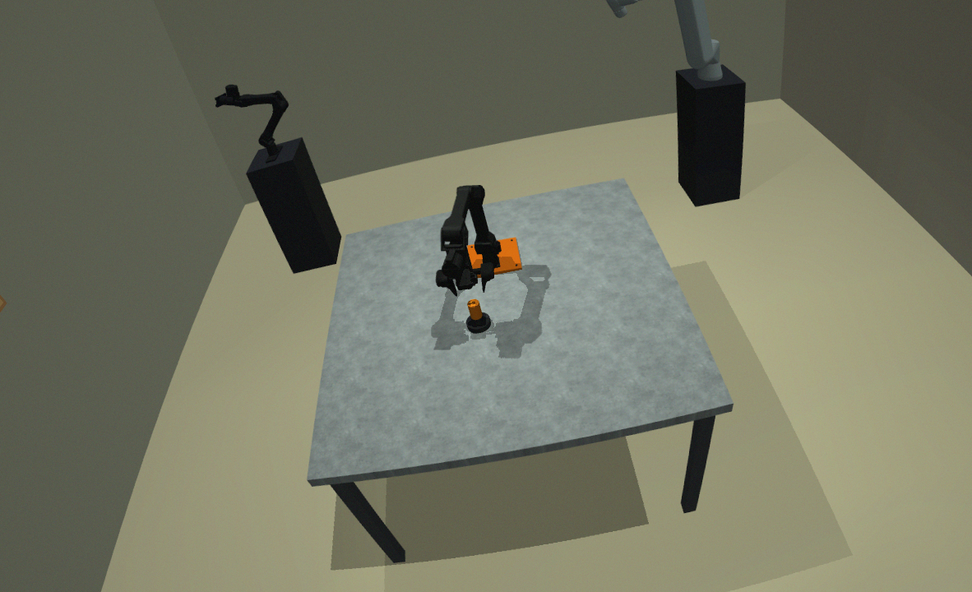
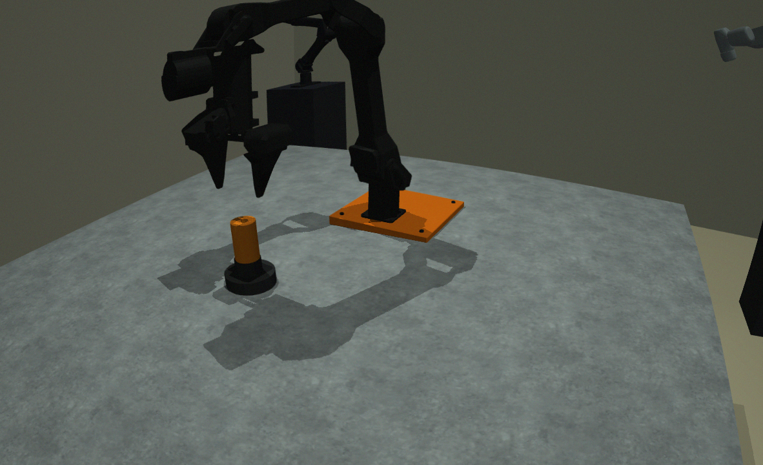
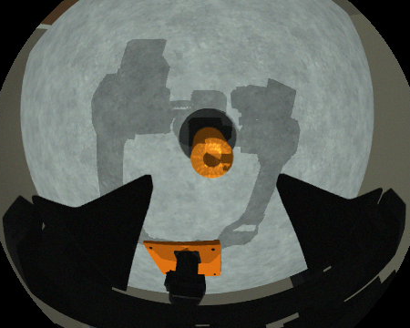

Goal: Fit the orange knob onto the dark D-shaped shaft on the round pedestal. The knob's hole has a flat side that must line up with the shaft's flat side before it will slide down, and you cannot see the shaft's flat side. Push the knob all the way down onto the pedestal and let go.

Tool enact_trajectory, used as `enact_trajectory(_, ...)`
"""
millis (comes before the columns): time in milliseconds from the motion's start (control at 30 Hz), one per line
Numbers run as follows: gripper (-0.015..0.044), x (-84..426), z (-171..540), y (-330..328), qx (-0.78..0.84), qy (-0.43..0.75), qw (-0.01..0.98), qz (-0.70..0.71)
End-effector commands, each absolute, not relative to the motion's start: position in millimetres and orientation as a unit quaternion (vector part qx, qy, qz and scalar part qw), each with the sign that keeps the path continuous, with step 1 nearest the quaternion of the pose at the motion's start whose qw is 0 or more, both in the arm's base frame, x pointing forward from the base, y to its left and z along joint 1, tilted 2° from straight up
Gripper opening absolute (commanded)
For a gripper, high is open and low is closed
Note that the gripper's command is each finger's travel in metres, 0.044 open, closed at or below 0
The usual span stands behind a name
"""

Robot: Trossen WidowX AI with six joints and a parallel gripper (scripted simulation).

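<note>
The orange knob (image 1: 474, 310) (image 2: 245, 241) (image 3: 204, 136) stands upright on the round dark pedestal (image 1: 479, 327) (image 2: 249, 284) (image 3: 185, 137), its lower end meeting the pedestal's raised dark middle. No bare shaft shows between them. A dark hole shows in the knob's top face in the wrist view; the shaft's flat side is hidden. My gripper (image 1: 469, 290) (image 2: 238, 192) (image 3: 218, 180) is open and empty. Its fingertips hang above the knob's top, with clear air between them and the knob in the exterior view.
The arm's orange base plate (image 1: 510, 253) (image 2: 436, 210) (image 3: 210, 260) lies behind the pedestal on the grey table (image 1: 585, 353) (image 2: 488, 347). The arm's shadows fall across the table around the pedestal. Two other arms stand on dark columns (image 1: 294, 213) (image 1: 710, 140) beyond the table.
</note>
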State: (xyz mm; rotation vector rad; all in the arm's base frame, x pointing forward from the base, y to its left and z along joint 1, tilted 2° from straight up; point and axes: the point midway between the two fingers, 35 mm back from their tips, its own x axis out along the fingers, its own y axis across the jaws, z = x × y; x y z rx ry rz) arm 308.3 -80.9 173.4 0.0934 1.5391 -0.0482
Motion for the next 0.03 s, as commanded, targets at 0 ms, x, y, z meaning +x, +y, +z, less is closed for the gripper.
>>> enact_trajectory(0,0.044,309.2,175.0,-81.3,0.041,0.696,0.717,-0.02)
